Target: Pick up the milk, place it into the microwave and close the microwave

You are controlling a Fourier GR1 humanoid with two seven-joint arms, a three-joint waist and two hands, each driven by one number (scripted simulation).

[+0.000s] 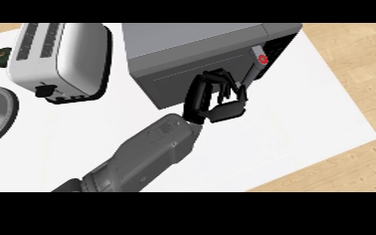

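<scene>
Left hand at the microwave door's front edge, with the toaster alongside.

Microwave grey w/ red dot on rt side. Toaster white, blk slots. Worktop white, pale wood grain at corners. Hand blk, forearm grey.

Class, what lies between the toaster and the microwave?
Nothing: the head view shows only a narrow bare strip of white mat between toaster and microwave.
</scene>
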